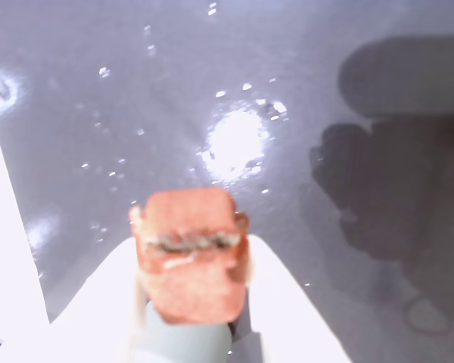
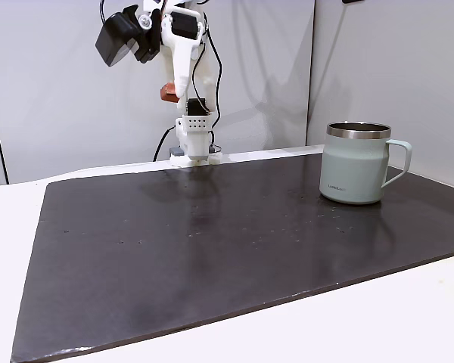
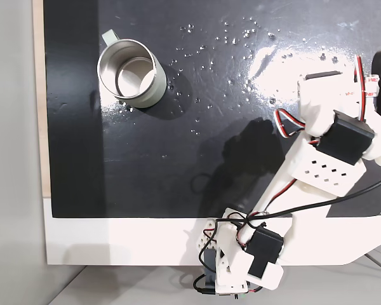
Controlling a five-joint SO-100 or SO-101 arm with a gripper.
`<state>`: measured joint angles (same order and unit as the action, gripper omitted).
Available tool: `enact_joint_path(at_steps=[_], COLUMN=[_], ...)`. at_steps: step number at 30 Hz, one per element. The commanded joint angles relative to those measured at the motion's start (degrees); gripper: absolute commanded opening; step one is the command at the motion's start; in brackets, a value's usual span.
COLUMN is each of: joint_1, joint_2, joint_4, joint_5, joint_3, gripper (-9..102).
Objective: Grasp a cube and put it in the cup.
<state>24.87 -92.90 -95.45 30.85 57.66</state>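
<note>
Way off from the jaws, the cup (image 2: 353,172) sits upright on the dark mat (image 2: 212,242), while the white arm (image 2: 183,53) is folded up high over its base. Between the jaws, the gripper (image 1: 189,249) pinches the cube (image 1: 189,253); the wrist view's blurry and blown out, so the cube's edges are mushy.

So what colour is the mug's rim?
Bare steel silver on the cup, its rim clearest in this fixed view.

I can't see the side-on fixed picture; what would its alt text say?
A white robot arm raised above the far edge of a dark mat holds a small reddish cube in its gripper. A pale green cup with a steel rim and handle stands on the mat at right, apart from the arm.
</note>
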Motion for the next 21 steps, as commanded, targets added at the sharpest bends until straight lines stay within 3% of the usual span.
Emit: enact_joint_path(at_steps=[1, 11, 21], joint_1=[-2.8, -15.9, -28.3], joint_2=[-2.9, 9.8, 20.4], joint_4=[-0.4, -6.9, -7.0], joint_5=[-1.8, -13.4, -22.7], joint_3=[-5.1, -23.7, -35.9], gripper=[1, 0, 0])
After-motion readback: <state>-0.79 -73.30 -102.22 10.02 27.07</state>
